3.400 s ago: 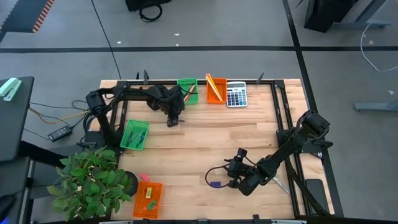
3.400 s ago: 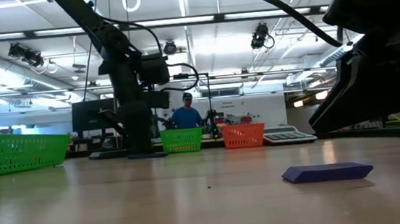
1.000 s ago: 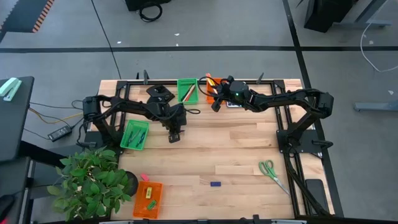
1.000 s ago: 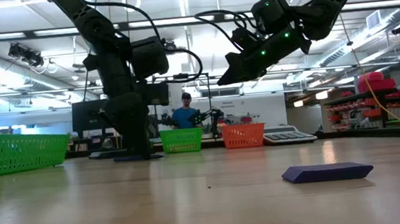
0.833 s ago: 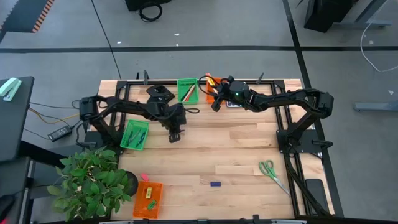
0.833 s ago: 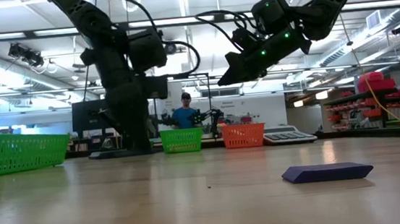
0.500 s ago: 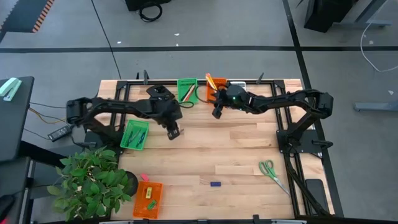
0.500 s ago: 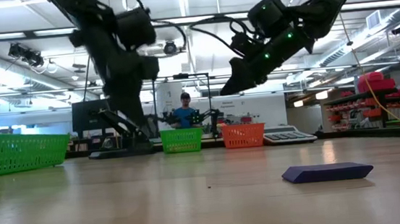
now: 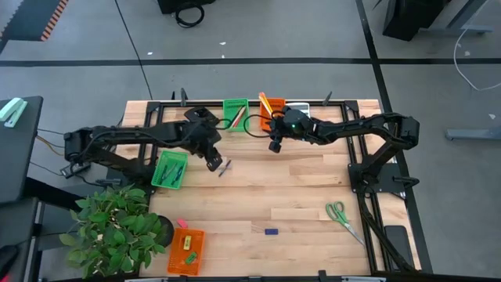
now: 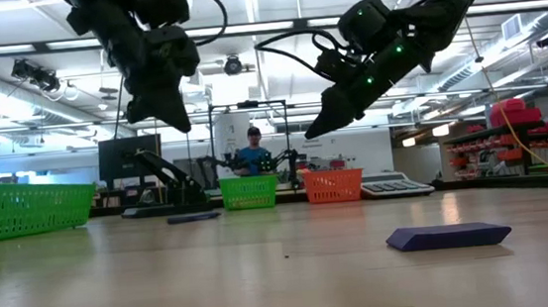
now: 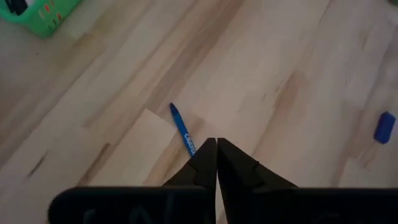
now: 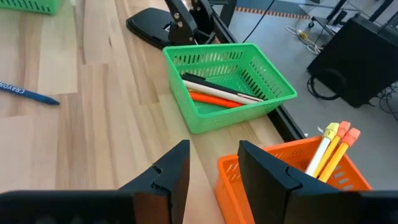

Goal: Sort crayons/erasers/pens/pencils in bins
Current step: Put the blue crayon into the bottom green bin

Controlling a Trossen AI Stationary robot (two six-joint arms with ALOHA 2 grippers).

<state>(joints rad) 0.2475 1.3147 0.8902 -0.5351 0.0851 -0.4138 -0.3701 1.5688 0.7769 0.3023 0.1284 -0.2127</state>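
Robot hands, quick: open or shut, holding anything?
Left gripper: shut, empty, above the blue crayon.
Right gripper: open, empty, near the orange bin.

A grey floor (image 9: 258, 31) crossed by dark lines is seen; a potted plant (image 9: 117, 227) is placed at the table corner; ceiling strip lights (image 10: 251, 1) are lit.

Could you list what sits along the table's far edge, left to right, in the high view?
Green bin → orange bin → calculator, partly hidden by the right arm.
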